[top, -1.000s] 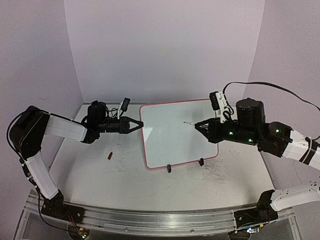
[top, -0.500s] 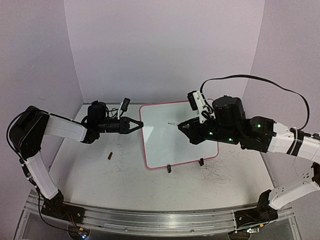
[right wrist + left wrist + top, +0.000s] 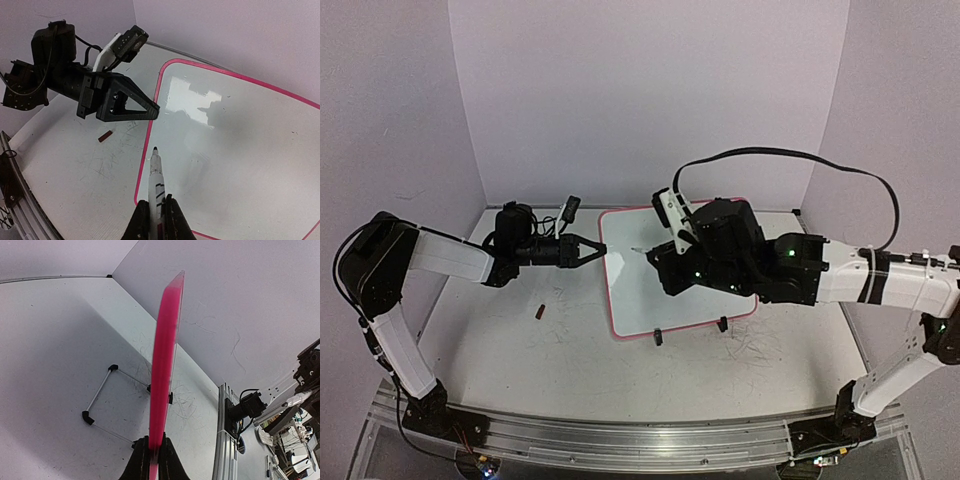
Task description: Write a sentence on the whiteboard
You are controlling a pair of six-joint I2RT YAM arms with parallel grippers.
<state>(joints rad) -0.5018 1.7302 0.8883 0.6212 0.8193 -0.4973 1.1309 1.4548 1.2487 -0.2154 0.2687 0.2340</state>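
The whiteboard (image 3: 638,300), glossy white with a pink frame, stands tilted on black clip feet mid-table. My left gripper (image 3: 601,251) is shut on its left edge; the left wrist view shows the pink edge (image 3: 165,355) pinched between my fingers (image 3: 154,452). My right gripper (image 3: 657,258) is shut on a white marker (image 3: 155,177). The marker's black tip points at the board's upper left part, close to the left gripper (image 3: 152,111). Whether the tip touches the board (image 3: 240,145) I cannot tell. No sentence shows on the board's visible surface.
A small red marker cap (image 3: 539,311) lies on the scuffed tabletop left of the board. The board's wire stand (image 3: 100,390) rests behind it. Purple walls close in the back and sides. The right arm's cable (image 3: 790,155) arcs above the board.
My right arm has swung left across the board with the marker, from the right edge to the upper left part. The left arm and the board have not moved.
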